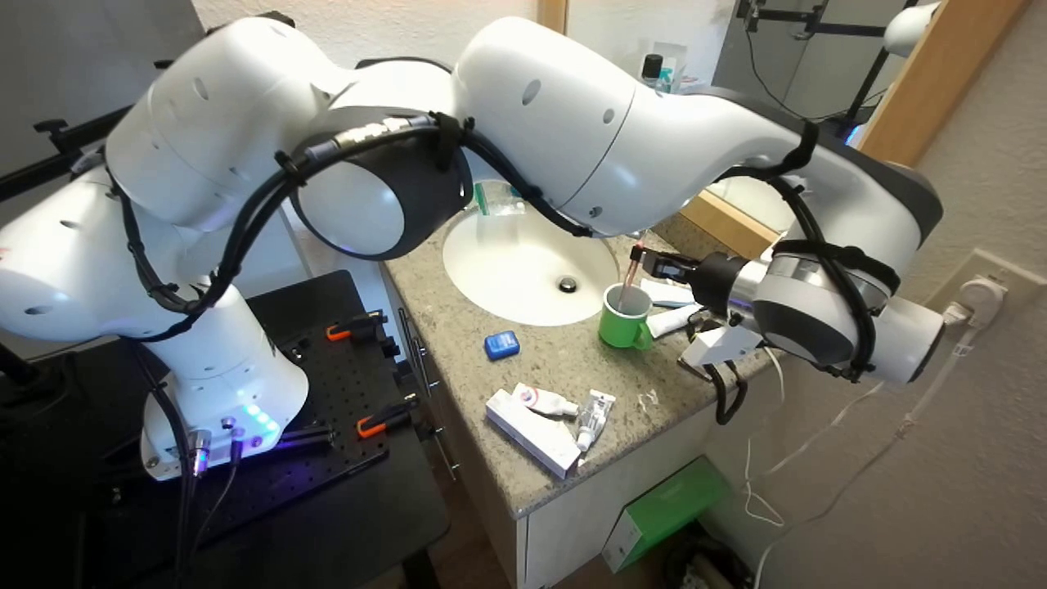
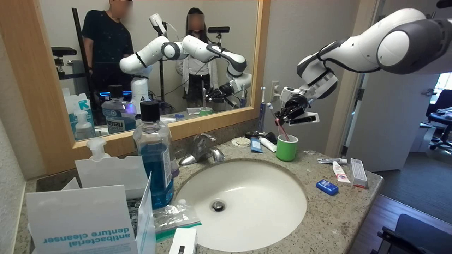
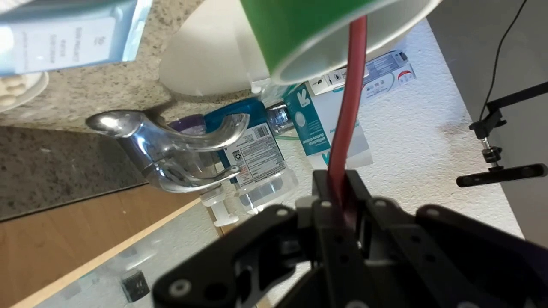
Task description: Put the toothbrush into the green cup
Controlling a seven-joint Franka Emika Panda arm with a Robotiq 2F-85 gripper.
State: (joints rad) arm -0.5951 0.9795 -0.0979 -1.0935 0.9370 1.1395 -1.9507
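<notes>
The bright green cup (image 1: pixel 619 330) stands upright on the counter beside the sink, its handle toward the counter's front in an exterior view. It also shows in an exterior view (image 2: pixel 286 151) and at the top of the wrist view (image 3: pixel 295 30). My gripper (image 3: pixel 341 184) is shut on the toothbrush (image 3: pixel 349 107), a reddish-pink stick, above the cup. The toothbrush is slightly tilted, head up, and its lower handle end reaches into the cup's mouth. How deep it goes is hard to tell. The gripper (image 2: pixel 278 118) is above the rim, apart from the cup.
The sink basin (image 2: pixel 247 197) and faucet (image 2: pixel 203 151) are beside the cup. Tubes (image 2: pixel 268 144) lie behind it, near an upright electric toothbrush (image 2: pixel 262 111). A blue floss box (image 1: pixel 501 344), small tubes and a white box (image 1: pixel 533 433) lie nearby. The blue-liquid bottle (image 2: pixel 155 165) stands across the sink.
</notes>
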